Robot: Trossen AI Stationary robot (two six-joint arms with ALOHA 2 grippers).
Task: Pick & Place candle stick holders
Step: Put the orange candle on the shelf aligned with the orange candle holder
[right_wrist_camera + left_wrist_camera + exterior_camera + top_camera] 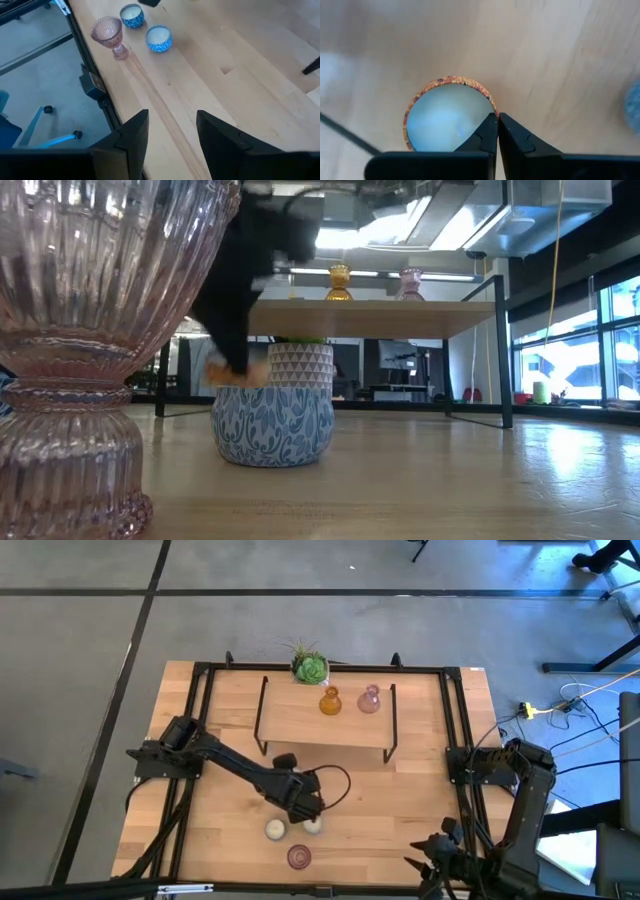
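Observation:
My left gripper (300,802) hangs over the near middle of the table, shut on a low round candle stick holder (447,117) with an orange patterned wall and a pale inside. Two blue-patterned round holders (131,16) (159,38) and a pink glass holder (111,35) stand on their bases near the front edge. An amber glass holder (330,701) and a pink one (369,699) stand on the raised shelf (325,725). My right gripper (172,130) waits open at the near right. My left gripper pinches the orange holder's rim wall (489,101), one finger inside the cup and one outside. The fingers come from above, slanting down. In the low view the holder (237,372) hangs at the fingertips, clear of the table.
A green spiky plant (310,667) in a patterned pot stands at the far edge behind the shelf. Black frame rails (455,740) run along the table's sides. Bare wood (400,810) lies between the holders and the right arm.

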